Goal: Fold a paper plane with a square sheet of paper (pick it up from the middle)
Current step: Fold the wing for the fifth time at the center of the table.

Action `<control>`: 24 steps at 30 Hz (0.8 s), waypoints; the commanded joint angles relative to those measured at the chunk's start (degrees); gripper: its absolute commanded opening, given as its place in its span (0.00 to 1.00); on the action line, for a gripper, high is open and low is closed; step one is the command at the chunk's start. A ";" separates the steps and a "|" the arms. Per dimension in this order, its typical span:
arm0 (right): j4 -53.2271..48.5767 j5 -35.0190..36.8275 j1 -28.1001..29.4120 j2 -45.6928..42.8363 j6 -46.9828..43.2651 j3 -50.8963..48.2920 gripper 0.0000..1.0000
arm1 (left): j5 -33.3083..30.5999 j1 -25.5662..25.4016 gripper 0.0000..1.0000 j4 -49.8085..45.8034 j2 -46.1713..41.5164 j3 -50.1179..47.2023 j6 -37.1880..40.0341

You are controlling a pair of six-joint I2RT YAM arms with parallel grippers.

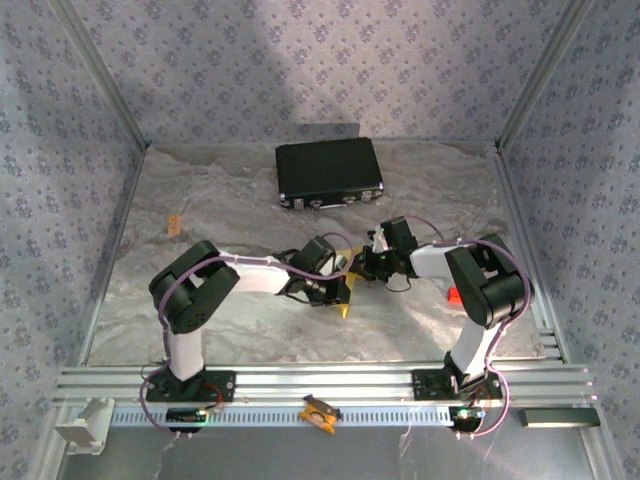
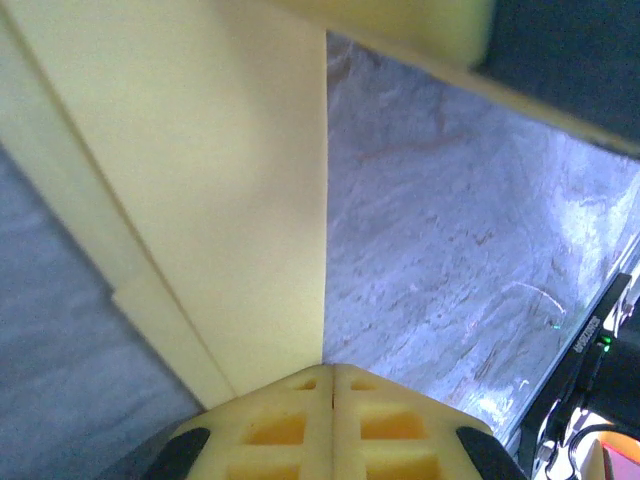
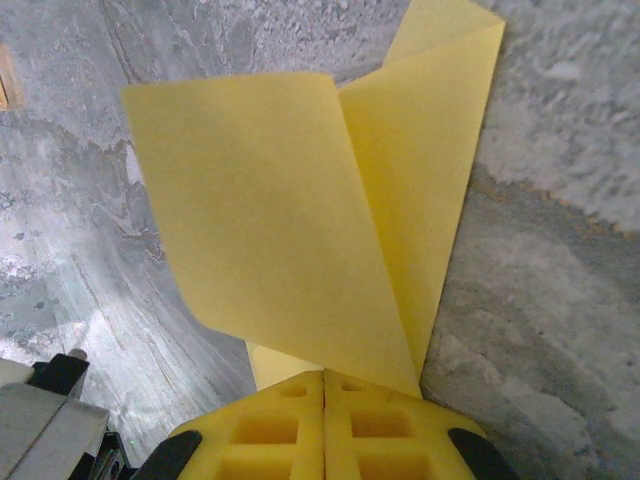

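— While both arms reached in over the middle of the table (image 1: 200,320), what did your grippers have?

— Your left gripper (image 2: 328,375) was pressed shut on the folded yellow sheet of paper (image 3: 280,220). Your right gripper (image 3: 323,378) pinched the same sheet, jaws together. You held it between the two wrists, on the near side of the black case (image 1: 329,172).

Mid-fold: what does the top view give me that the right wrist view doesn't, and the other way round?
Top view: the black case at the far side, with the left arm and right arm meeting mid-table. Right wrist: two overlapping flaps of the paper rising from the right claw, which is shut on it. Both: yellow paper over the grey table.
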 commanded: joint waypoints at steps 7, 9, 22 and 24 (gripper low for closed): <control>-5.45 3.96 0.35 2.76 -1.22 -1.73 0.08 | 2.82 -3.90 0.04 -6.24 -2.40 -5.63 1.47; -5.56 4.03 0.43 2.70 -1.26 -1.72 0.08 | 2.00 -4.58 0.04 -8.44 -2.71 -5.41 2.53; -5.39 3.91 0.89 2.76 -1.01 -1.76 0.08 | -1.37 -6.53 0.04 -13.65 -7.06 -7.16 4.67; -5.45 3.99 0.99 2.63 -0.83 -1.77 0.08 | -1.55 -6.70 0.04 -13.05 -8.66 -7.43 4.84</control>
